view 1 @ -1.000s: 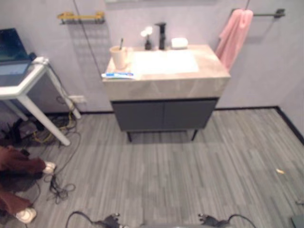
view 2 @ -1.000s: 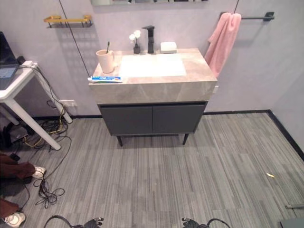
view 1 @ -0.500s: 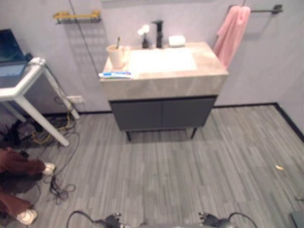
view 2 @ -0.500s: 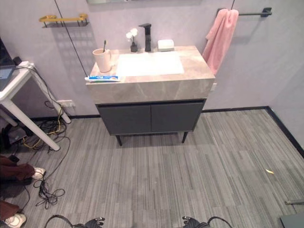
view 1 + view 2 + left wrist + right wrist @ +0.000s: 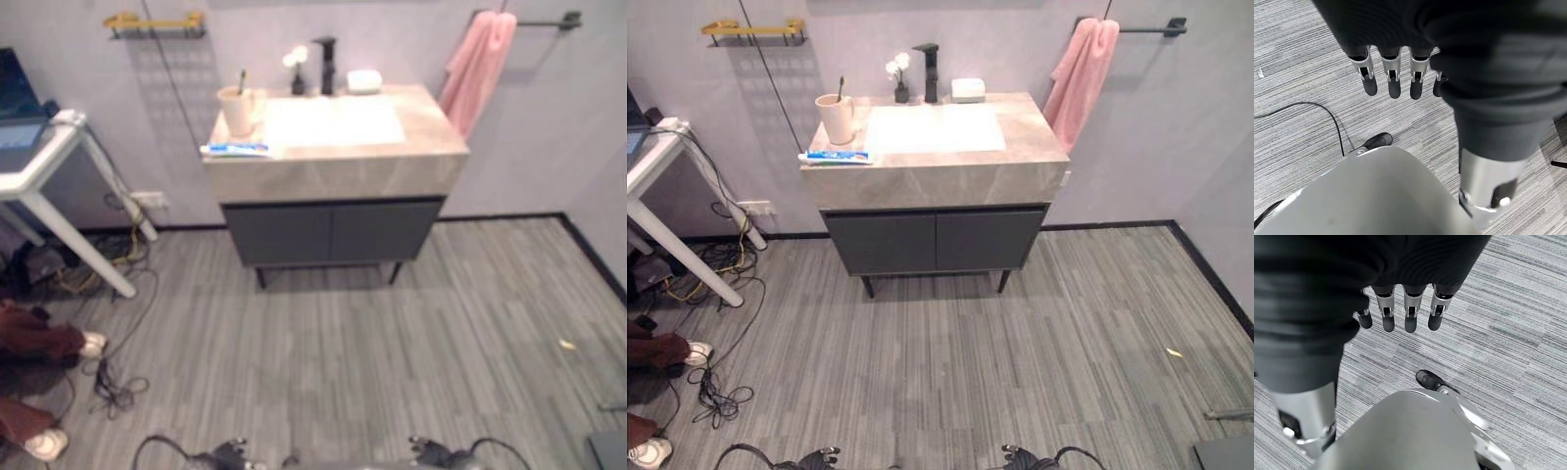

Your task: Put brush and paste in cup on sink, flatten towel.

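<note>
Right eye view: a vanity with a marbled stone surface (image 5: 1019,157) stands against the far wall, across a stretch of grey striped floor (image 5: 950,372). A pale pink cup (image 5: 836,118) sits at the far left of that surface, left of the white basin (image 5: 935,128), with a dark-handled brush (image 5: 841,89) standing upright in it. A blue and white tube of paste (image 5: 834,157) lies flat along the near left edge, just in front of the cup and apart from it. At the back of the basin are a black tap (image 5: 929,70), a small vase of white flowers (image 5: 898,78) to its left and a white soap dish (image 5: 968,89) to its right. A pink towel (image 5: 1078,78) hangs bunched over a black rail (image 5: 1151,29) on the wall to the right of the vanity, its folds gathered rather than spread. A gold shelf (image 5: 752,29) is fixed to the wall at far left, above a white table (image 5: 666,186). A person's shoes (image 5: 671,397) show at the near left edge. Left wrist view: the left hand (image 5: 1393,73) hangs over the floor, fingers straight and holding nothing. Right wrist view: the right hand (image 5: 1400,308) hangs likewise, fingers straight and empty.
</note>
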Motion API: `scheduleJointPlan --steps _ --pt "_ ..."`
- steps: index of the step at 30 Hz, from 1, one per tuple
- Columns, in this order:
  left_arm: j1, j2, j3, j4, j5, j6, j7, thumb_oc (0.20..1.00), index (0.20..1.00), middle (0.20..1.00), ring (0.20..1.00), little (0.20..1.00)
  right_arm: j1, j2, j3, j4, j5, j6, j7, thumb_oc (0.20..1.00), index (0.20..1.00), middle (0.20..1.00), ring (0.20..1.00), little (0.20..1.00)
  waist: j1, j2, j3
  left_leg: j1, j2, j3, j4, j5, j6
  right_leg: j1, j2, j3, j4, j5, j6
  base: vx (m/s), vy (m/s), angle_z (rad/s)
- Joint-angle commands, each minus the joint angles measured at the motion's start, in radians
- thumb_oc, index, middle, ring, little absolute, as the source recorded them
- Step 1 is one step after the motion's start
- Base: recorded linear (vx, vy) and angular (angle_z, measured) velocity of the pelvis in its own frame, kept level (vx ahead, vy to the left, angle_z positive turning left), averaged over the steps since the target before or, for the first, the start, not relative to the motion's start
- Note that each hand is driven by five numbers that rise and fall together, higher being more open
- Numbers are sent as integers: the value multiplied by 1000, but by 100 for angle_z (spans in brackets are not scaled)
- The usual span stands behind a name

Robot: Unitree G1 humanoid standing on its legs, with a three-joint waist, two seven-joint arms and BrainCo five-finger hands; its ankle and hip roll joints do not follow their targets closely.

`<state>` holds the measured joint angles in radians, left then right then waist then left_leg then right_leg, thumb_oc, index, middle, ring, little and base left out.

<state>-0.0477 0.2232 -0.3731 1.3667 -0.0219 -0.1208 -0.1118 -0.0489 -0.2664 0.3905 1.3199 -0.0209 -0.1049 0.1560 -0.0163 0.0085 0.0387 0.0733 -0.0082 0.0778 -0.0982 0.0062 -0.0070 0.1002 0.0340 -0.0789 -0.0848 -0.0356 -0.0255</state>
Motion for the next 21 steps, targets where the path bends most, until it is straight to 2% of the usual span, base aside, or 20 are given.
scheduleJointPlan --steps 1,21 --pt "-21 -24 -16 87 35 -5 -1 1000 1000 1000 1000 1000 5 15 44 61 0 3 5 1000 1000 1000 1000 1000 -20 -32 -9 24 -75 46 11 -78 44 -14 9 19 -2 23 76 0 0 0" --pt "-17 -12 -20 85 52 -8 12 1000 1000 1000 1000 1000 -2 14 62 57 -11 2 1 1000 1000 1000 1000 1000 -11 -39 -19 41 -74 36 11 -77 41 6 12 4 -2 17 71 -2 -14 0"
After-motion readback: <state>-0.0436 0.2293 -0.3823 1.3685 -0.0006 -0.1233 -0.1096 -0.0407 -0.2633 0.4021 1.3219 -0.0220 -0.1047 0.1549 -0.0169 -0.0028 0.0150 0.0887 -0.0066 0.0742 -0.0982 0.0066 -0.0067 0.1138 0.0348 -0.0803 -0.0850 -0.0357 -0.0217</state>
